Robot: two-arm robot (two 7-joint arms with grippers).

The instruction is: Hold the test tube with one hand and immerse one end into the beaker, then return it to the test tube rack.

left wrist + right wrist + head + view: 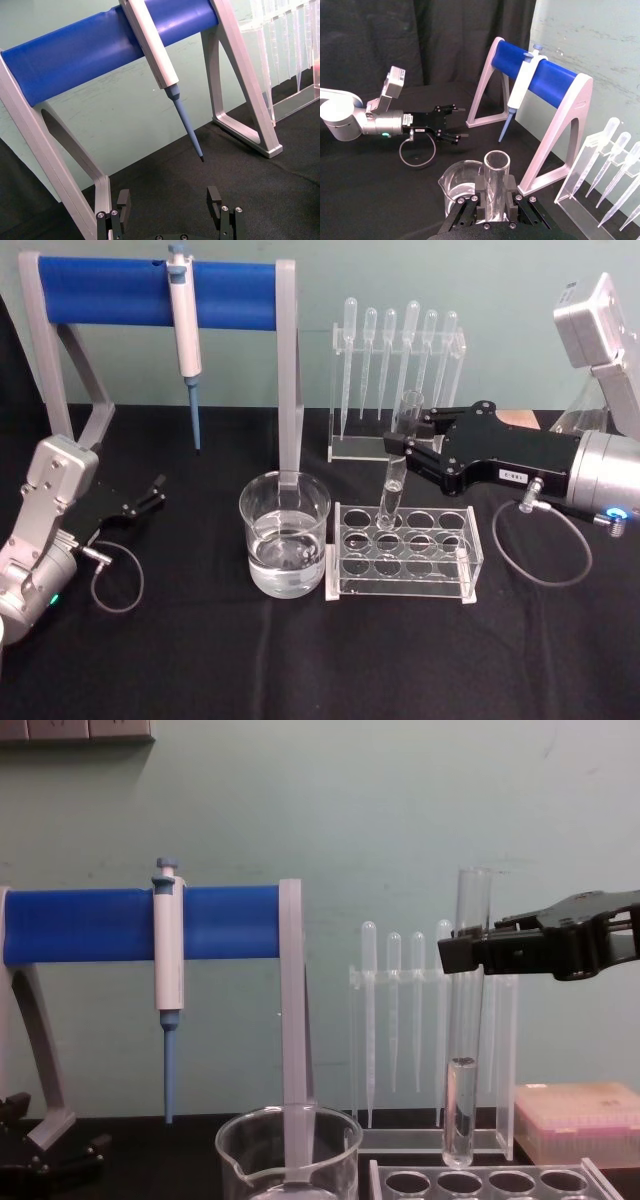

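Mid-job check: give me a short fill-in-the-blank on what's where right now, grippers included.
The right gripper holds the ___ upright above the rack.
The beaker stands on the rack's ___ side.
The left gripper rests near the pipette stand with fingers ___.
Missing words: test tube; left; open.

Setting: a laboratory workstation. Indicators: a white-and-blue micropipette (184, 315) hangs on a blue-barred stand (110, 292). Plastic pipettes (400, 350) stand in a clear holder (360, 450). A glass beaker (284, 505) of clear liquid and a test tube rack (440, 585) sit on a black-covered desk (200, 660).
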